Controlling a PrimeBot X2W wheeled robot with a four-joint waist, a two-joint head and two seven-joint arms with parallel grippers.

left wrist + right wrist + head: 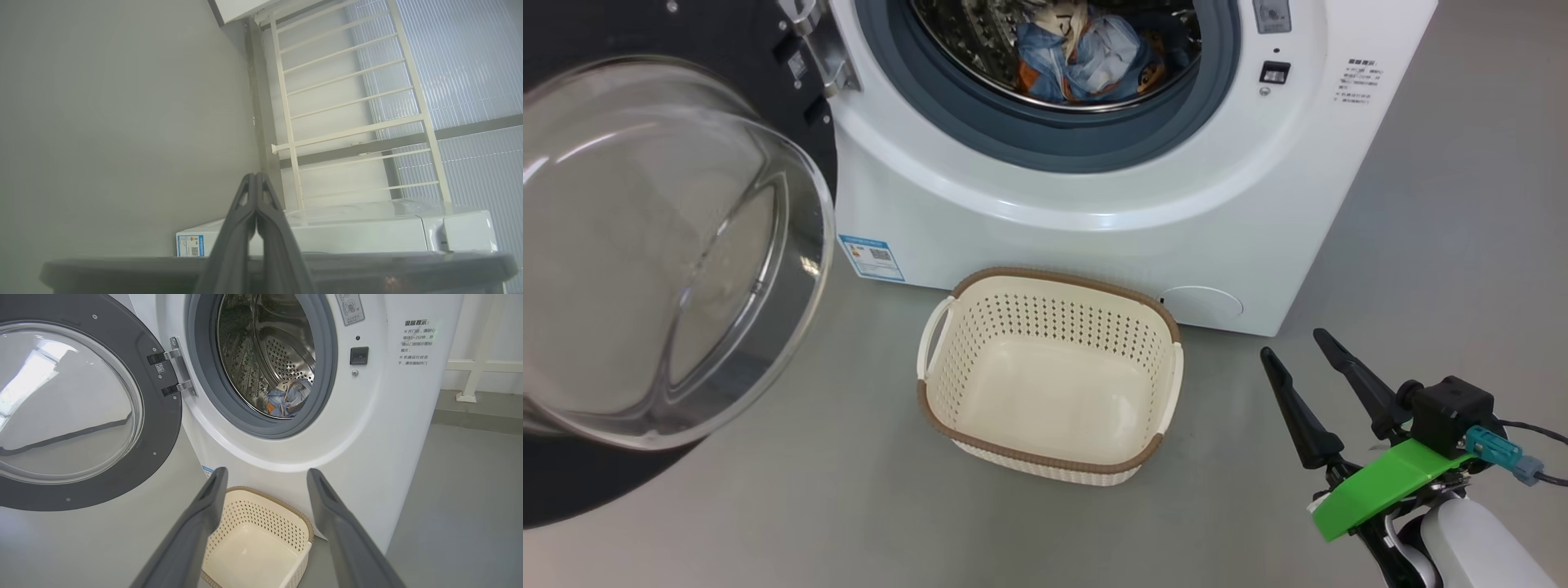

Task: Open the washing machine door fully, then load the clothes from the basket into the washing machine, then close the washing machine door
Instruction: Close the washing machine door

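The white washing machine (pixel 1094 237) (pixel 367 428) stands with its round door (pixel 645 261) (pixel 73 400) swung wide to the left, glass bowl bulging toward me. Light blue clothes (pixel 1086 57) (pixel 288 402) lie inside the steel drum. The cream basket (pixel 1049 371) (pixel 261 539) sits on the floor in front of the machine with nothing in it. My right gripper (pixel 1294 343) (pixel 265 475) hovers open to the right of the basket, holding nothing. In the left wrist view my left gripper (pixel 256 176) is shut with nothing between its fingers, just behind the door's dark rim (pixel 367 265).
Grey floor surrounds the machine, with free room to its right (pixel 1462 245). A cream metal railing (pixel 351 134) and ribbed wall panels stand behind the machine in the left wrist view. A blue label sticker (pixel 872 257) marks the machine's lower left front.
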